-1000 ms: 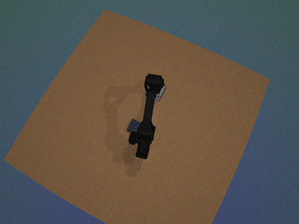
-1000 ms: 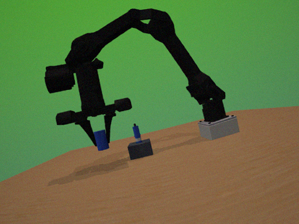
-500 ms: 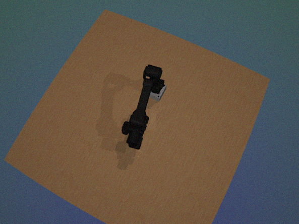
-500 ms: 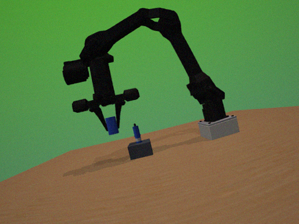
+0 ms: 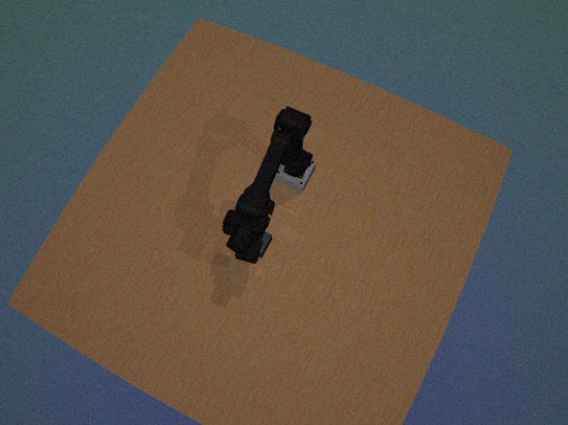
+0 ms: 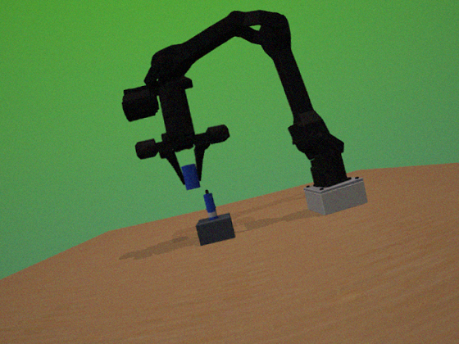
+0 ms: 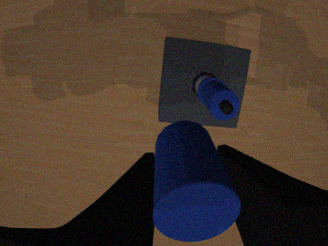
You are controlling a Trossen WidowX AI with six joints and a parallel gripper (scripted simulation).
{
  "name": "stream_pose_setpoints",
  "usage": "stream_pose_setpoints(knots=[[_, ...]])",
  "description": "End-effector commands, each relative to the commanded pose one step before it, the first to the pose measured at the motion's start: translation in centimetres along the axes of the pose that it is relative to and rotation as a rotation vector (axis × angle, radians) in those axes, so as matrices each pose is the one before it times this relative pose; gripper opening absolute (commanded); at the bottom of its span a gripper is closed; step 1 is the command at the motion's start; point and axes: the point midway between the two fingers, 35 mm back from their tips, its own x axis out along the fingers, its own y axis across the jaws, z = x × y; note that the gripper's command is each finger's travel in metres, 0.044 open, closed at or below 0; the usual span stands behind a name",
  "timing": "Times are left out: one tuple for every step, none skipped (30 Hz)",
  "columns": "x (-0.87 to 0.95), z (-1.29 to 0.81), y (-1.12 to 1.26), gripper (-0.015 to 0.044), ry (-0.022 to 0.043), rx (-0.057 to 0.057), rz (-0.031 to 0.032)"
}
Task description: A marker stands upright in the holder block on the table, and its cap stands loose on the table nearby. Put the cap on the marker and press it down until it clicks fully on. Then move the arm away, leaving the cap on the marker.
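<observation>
My gripper (image 6: 192, 182) (image 7: 186, 157) is shut on the blue cap (image 6: 190, 176) (image 7: 192, 175), which it holds nearly upright in the air. The blue marker (image 6: 209, 203) (image 7: 212, 95) stands upright in the dark holder block (image 6: 216, 230) (image 7: 180, 65), its dark tip pointing up. In the exterior view the cap hangs above the tip's height and a little to its left, not touching it. In the wrist view the marker is beyond the cap and slightly right. In the top view the arm hides the cap and marker; only an edge of the block (image 5: 266, 245) shows.
The arm's grey base (image 5: 291, 180) (image 6: 336, 197) stands on the wooden table (image 5: 351, 266) (image 6: 280, 294), to the right of the block in the exterior view. The arm arches from it over to the block. Shadows of the arm lie on the table.
</observation>
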Motion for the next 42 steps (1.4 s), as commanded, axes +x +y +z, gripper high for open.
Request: stream_pose_setpoints(knots=[[-0.469, 0.661, -1.246, 0.0000, 0.00302, -0.0034, -0.00149], [-0.108, 0.183, -0.316, 0.0000, -0.00013, 0.0000, -0.00018], [-0.105, 0.178, -0.317, 0.0000, -0.00013, 0.0000, -0.00018], [-0.102, 0.172, -0.319, 0.0000, -0.00012, 0.0000, -0.00018], [-0.081, 0.137, -0.262, 0.0000, -0.00010, 0.0000, -0.00015], [-0.048, 0.081, -0.158, 0.0000, -0.00006, 0.0000, -0.00009], [-0.016, 0.027, -0.053, 0.0000, -0.00002, 0.0000, -0.00003], [0.025, 0.000, 0.000, 0.0000, 0.00000, 0.0000, 0.00000], [0.076, -0.001, 0.000, 0.0000, 0.00000, 0.0000, 0.00000], [0.127, -0.001, -0.001, 0.0000, 0.00000, 0.0000, 0.00000], [0.159, -0.002, -0.002, 0.0000, 0.00001, 0.0000, 0.00000], [0.127, -0.002, -0.002, 0.0000, 0.00001, 0.0000, 0.00000], [0.076, -0.001, -0.002, 0.0000, 0.00000, 0.0000, 0.00000], [0.025, 0.000, -0.001, 0.0000, 0.00000, 0.0000, 0.00000], [0.027, 0.001, 0.003, 0.0000, 0.00000, 0.0000, 0.00000], [0.053, 0.001, 0.005, 0.0000, 0.00000, 0.0000, 0.00000], [0.079, 0.002, 0.008, 0.0000, 0.00000, 0.0000, 0.00001], [0.105, 0.002, 0.010, 0.0000, 0.00000, 0.0000, 0.00001], [0.132, 0.003, 0.012, 0.0000, 0.00000, 0.0000, 0.00001], [0.155, 0.003, 0.013, 0.0000, 0.00000, 0.0000, 0.00001], [0.166, 0.003, 0.013, 0.0000, 0.00000, 0.0000, 0.00001], [0.167, 0.003, 0.012, 0.0000, 0.00000, 0.0000, 0.00001], [0.167, 0.003, 0.011, 0.0000, 0.00000, 0.0000, 0.00001], [0.167, 0.002, 0.010, 0.0000, 0.00000, 0.0000, 0.00001], [0.166, 0.002, 0.008, 0.0000, 0.00000, 0.0000, 0.00001], [0.166, 0.002, 0.007, 0.0000, 0.00000, 0.0000, 0.00000], [0.166, 0.001, 0.006, 0.0000, 0.00000, 0.0000, 0.00000], [0.166, 0.001, 0.005, 0.0000, 0.00000, 0.0000, 0.00000], [0.165, 0.001, 0.004, 0.0000, 0.00000, 0.0000, 0.00000], [0.165, 0.001, 0.003, 0.0000, 0.00000, 0.0000, 0.00000], [0.165, 0.000, 0.002, 0.0000, 0.00000, 0.0000, 0.00000], [0.165, 0.000, 0.001, 0.0000, 0.00001, 0.0000, 0.00000], [0.165, 0.000, 0.000, 0.0000, 0.00001, 0.0000, 0.00000], [0.165, 0.000, -0.001, 0.0000, 0.00001, 0.0000, 0.00000], [0.164, -0.001, -0.002, 0.0000, 0.00001, 0.0000, 0.00000], [0.164, -0.001, -0.003, 0.0000, 0.00001, 0.0000, 0.00000], [0.164, -0.001, -0.004, 0.0000, 0.00001, 0.0000, -0.00001], [0.164, -0.001, -0.005, 0.0000, 0.00001, 0.0000, -0.00001], [0.164, -0.002, -0.007, 0.0000, 0.00001, 0.0000, -0.00001], [0.163, -0.002, -0.008, 0.0000, 0.00001, 0.0000, -0.00001], [0.163, -0.002, -0.009, 0.0000, 0.00001, 0.0000, -0.00001], [0.163, -0.003, -0.010, 0.0000, 0.00001, 0.0000, -0.00001]])
